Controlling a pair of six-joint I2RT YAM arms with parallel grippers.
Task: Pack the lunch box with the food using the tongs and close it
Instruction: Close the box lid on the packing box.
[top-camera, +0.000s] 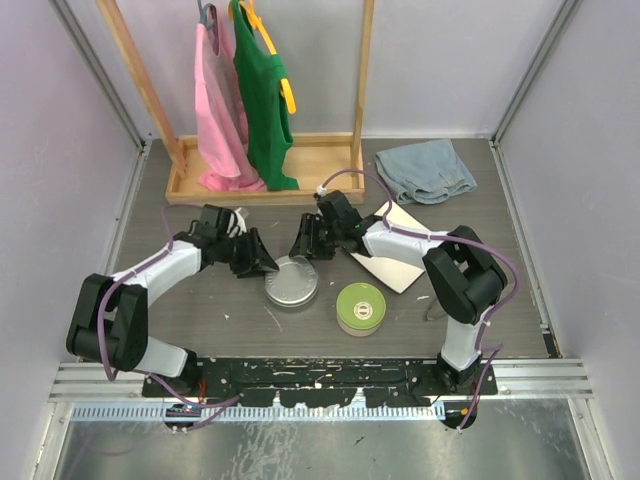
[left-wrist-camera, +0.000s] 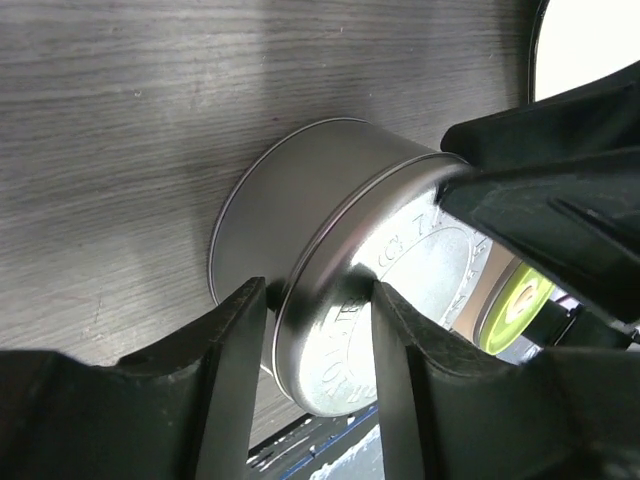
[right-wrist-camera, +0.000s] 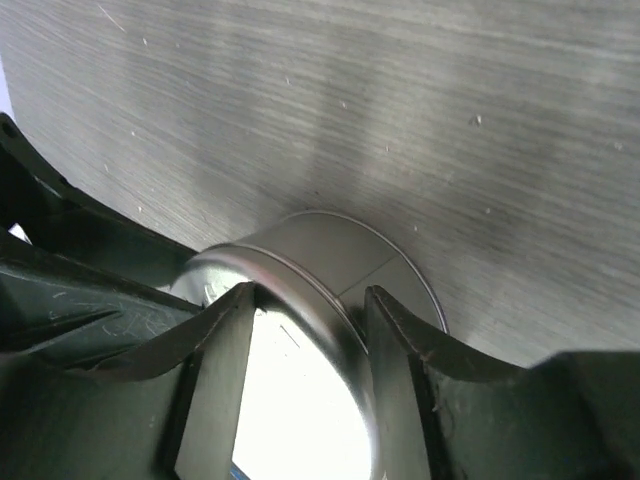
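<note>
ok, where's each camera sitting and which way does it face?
Top external: above, behind the robot, looking down on the dark wood-grain table; both arms whole, left gripper and right gripper either side of the round flat-lidded stainless-steel tin.
Left wrist: on left arm, facing low across the tin; own fingers straddle its rim.
Right wrist: same tin from the opposite side; own fingers straddle its rim.
Shared: all three show the tin.

The left arm (top-camera: 160, 270) extended from its base with the elbow out to the left and the forearm angled inward. The right arm (top-camera: 395, 243) mirrored it. Both wrists were pitched downward, and the left gripper (top-camera: 262, 262) and right gripper (top-camera: 300, 245) faced each other, just apart. The right jaws stood partly apart. The left fingers (left-wrist-camera: 235, 380) appeared similarly spread, but the close view did not show pad contact.
</note>
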